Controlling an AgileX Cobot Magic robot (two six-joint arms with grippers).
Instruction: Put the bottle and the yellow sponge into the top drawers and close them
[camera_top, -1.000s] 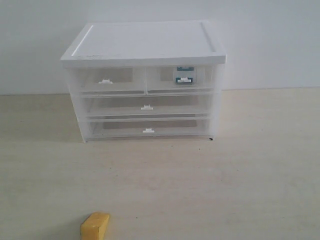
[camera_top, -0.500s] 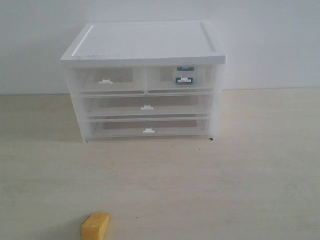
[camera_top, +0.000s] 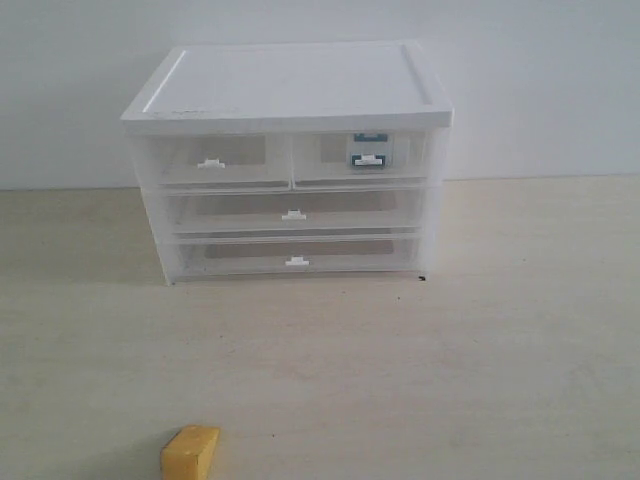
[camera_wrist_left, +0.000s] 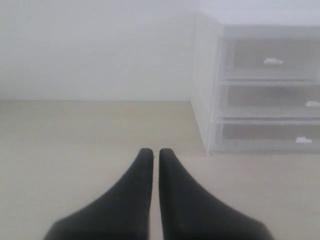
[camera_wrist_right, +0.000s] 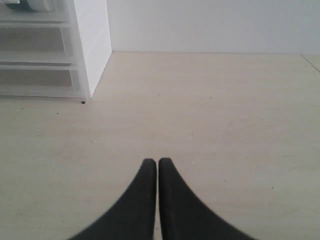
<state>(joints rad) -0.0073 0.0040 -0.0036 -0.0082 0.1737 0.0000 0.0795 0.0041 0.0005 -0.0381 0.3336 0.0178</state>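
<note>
On tbl: 1 sponge, 4 drawers

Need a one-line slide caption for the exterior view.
Closed top right drawer holds the bottle; yellow sponge lies on the table.

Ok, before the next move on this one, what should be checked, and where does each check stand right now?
1. Bottle inside the right top drawer: ok, its teal band shows through the front.
2. Right top drawer closed: ok, its front sits level with the others.
3. Yellow sponge stowed: not ok, it lies on the table in front of the cabinet.
4. Left top drawer open to take the sponge: not ok, it is closed.
5. Left gripper free: ok, shut on nothing.
6. Right gripper free: ok, shut on nothing.
</note>
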